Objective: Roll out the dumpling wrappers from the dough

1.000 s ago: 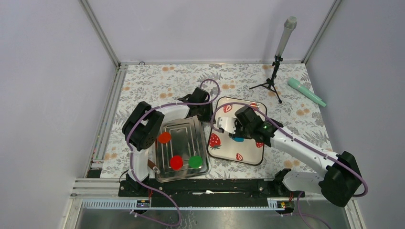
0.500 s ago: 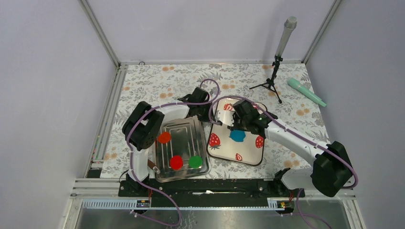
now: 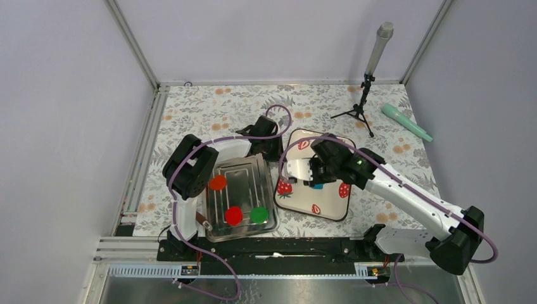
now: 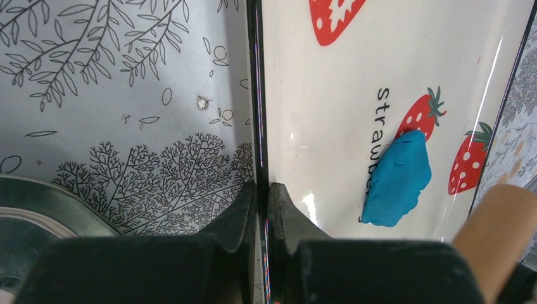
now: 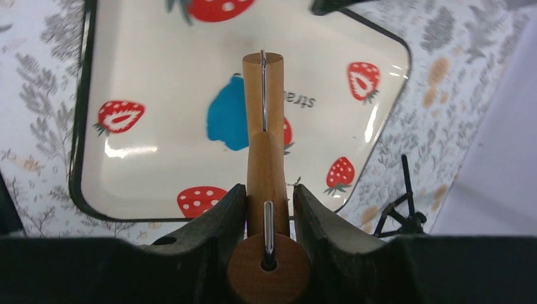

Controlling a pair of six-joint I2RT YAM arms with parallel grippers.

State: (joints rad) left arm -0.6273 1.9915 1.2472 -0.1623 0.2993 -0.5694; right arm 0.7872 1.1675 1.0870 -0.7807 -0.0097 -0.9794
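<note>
Right wrist cam: right gripper (image 5: 266,193) clamped on wooden rolling pin (image 5: 264,126), pin over edge of dough (image 5: 225,120), contact unclear. Dough = flat blue patch approx ctr of strawberry tray (image 5: 152,177), mid-worktop, slightly twd right edge. On tray's left rim, left gripper (image 4: 262,193) pinches the edge. Metal tray (image 3: 244,174) w/ discs (image 3: 233,215) toward near-left corner.
</note>
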